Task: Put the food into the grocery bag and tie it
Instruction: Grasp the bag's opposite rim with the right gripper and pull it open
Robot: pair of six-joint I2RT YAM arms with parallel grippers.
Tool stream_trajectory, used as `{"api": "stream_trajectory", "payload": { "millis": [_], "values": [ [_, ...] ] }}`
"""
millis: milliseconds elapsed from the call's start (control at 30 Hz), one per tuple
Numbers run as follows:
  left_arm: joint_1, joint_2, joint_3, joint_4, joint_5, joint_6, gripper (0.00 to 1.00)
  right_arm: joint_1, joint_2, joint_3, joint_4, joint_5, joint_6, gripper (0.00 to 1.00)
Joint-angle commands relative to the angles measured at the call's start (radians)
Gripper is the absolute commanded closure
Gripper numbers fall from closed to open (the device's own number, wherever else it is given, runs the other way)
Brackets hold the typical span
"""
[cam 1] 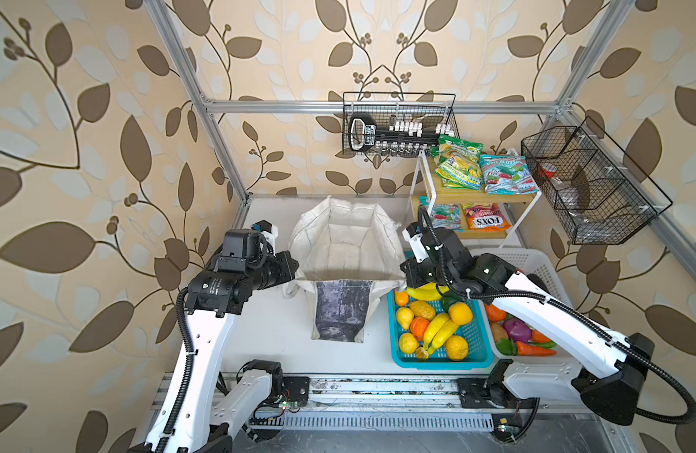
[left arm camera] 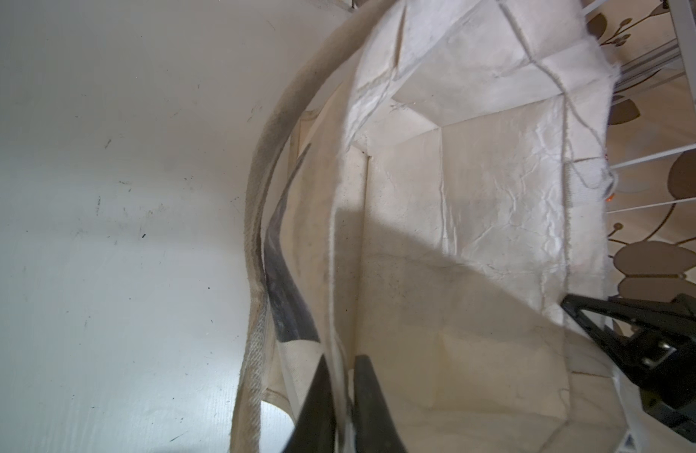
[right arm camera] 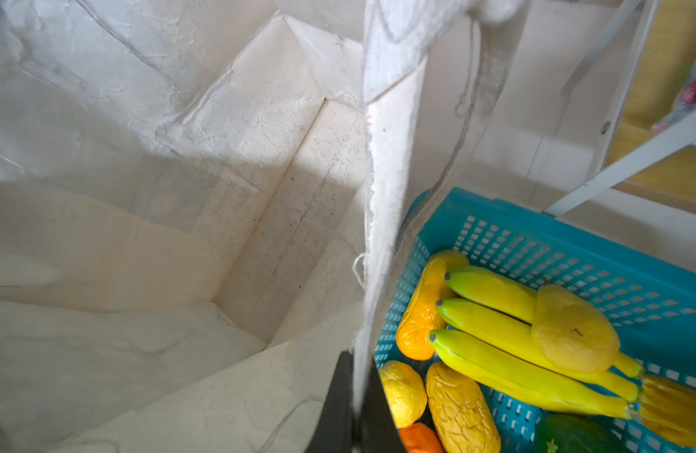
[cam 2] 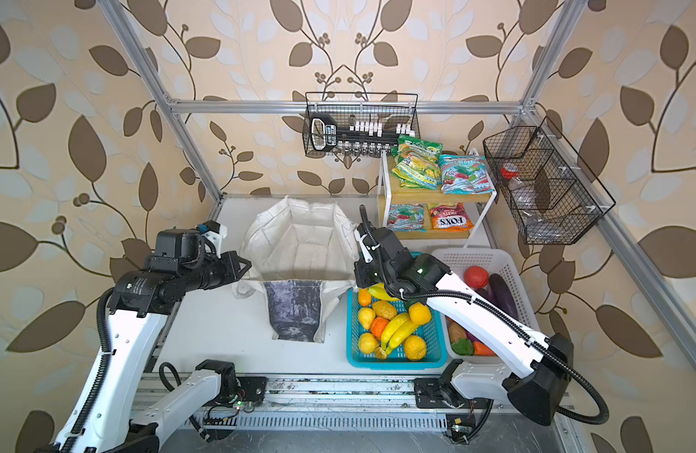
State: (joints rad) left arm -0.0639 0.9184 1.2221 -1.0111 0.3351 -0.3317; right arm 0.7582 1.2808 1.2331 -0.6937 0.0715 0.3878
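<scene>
The grocery bag (cam 1: 346, 243) (cam 2: 299, 243) stands open and empty mid-table, its dark marbled panel (cam 1: 340, 310) facing the front. My left gripper (cam 1: 295, 270) (left arm camera: 344, 359) is at the bag's left rim, its fingers slightly parted with the hem (left arm camera: 332, 274) still between them. On the right rim my right gripper (cam 1: 404, 273) (right arm camera: 356, 359) is shut on the cloth edge (right arm camera: 381, 235). The food includes a banana bunch (cam 1: 440, 331) (right arm camera: 514, 341) and round yellow and orange pieces in the turquoise basket (cam 1: 477, 349). Snack packets (cam 1: 456, 164) lie on the rack.
A white basket (cam 1: 534, 266) of toy vegetables sits right of the turquoise one, under my right arm. The white two-shelf rack (cam 1: 420, 184) stands behind at the back right. Black wire baskets (cam 1: 397, 125) (cam 1: 589, 188) hang on the frame. A strap handle (left arm camera: 260, 219) droops outside the bag's left wall.
</scene>
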Motion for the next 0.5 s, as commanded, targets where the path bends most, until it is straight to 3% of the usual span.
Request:
{"api": "stream_trajectory", "payload": {
  "millis": [0, 67, 100, 233, 367, 433, 467],
  "values": [
    [0.011, -0.015, -0.024, 0.049, 0.053, 0.029, 0.55, -0.006, 0.030, 0.054, -0.030, 0.056, -0.041, 0.99],
    [0.011, 0.010, -0.017, 0.060, 0.019, 0.041, 0.36, -0.007, 0.049, 0.068, -0.031, 0.044, -0.047, 0.98],
    [0.012, 0.026, -0.009, 0.059, 0.001, 0.050, 0.32, -0.007, 0.050, 0.067, -0.021, 0.035, -0.049, 0.96],
    [0.012, 0.105, 0.045, 0.035, -0.058, 0.081, 0.25, -0.007, 0.055, 0.054, 0.004, 0.002, -0.041, 0.86],
    [0.012, 0.187, 0.050, 0.052, -0.224, 0.082, 0.12, -0.015, 0.067, 0.045, 0.018, -0.006, -0.042, 0.84],
    [0.011, 0.222, 0.072, 0.046, -0.257, 0.065, 0.14, -0.016, 0.071, 0.038, 0.017, 0.001, -0.045, 0.84],
    [0.012, 0.222, 0.071, 0.068, -0.231, 0.062, 0.22, -0.016, 0.069, 0.029, 0.025, 0.001, -0.047, 0.83]
  ]
}}
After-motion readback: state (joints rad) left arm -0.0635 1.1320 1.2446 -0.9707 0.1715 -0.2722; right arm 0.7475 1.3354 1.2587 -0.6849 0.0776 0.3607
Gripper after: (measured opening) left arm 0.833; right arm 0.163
